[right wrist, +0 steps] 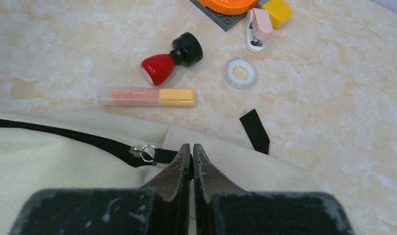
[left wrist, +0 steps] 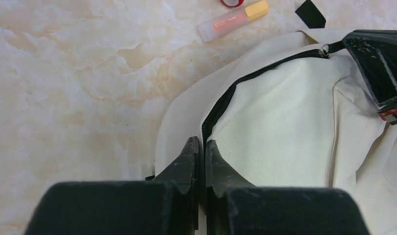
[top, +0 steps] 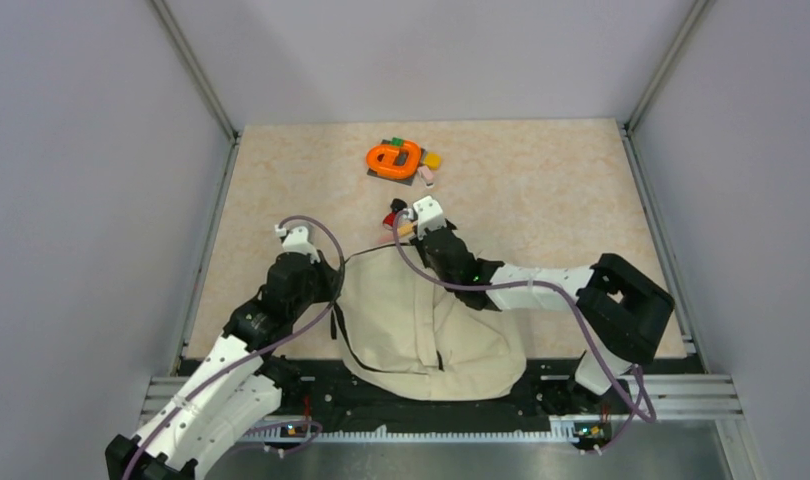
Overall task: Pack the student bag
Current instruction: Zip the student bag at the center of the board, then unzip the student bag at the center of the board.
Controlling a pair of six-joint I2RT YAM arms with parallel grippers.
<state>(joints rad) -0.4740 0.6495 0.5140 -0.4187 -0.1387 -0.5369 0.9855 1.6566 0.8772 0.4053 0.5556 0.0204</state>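
Observation:
The cream-beige student bag (top: pixel 421 325) lies flat at the near middle of the table, its black zipper (left wrist: pixel 221 105) running along its far-left edge. My left gripper (left wrist: pixel 201 147) is shut on the bag's fabric right at the zipper line, at the bag's left side (top: pixel 329 288). My right gripper (right wrist: pixel 191 149) is shut on the black zipper pull (right wrist: pixel 164 155), which hangs from a small metal ring (right wrist: pixel 147 151) at the bag's far edge (top: pixel 433 245). The zipper looks slightly parted near the left fingers. The bag's inside is hidden.
Just beyond the bag lie a pink tube with a yellow cap (right wrist: pixel 146 97), a red and black stamp (right wrist: pixel 169 61), a clear tape ring (right wrist: pixel 239 73), a pink stapler (right wrist: pixel 258 29) and a yellow block (right wrist: pixel 278 12). An orange item on a grey plate (top: pixel 394 160) lies farther back. A black strap end (right wrist: pixel 255 129) sticks out.

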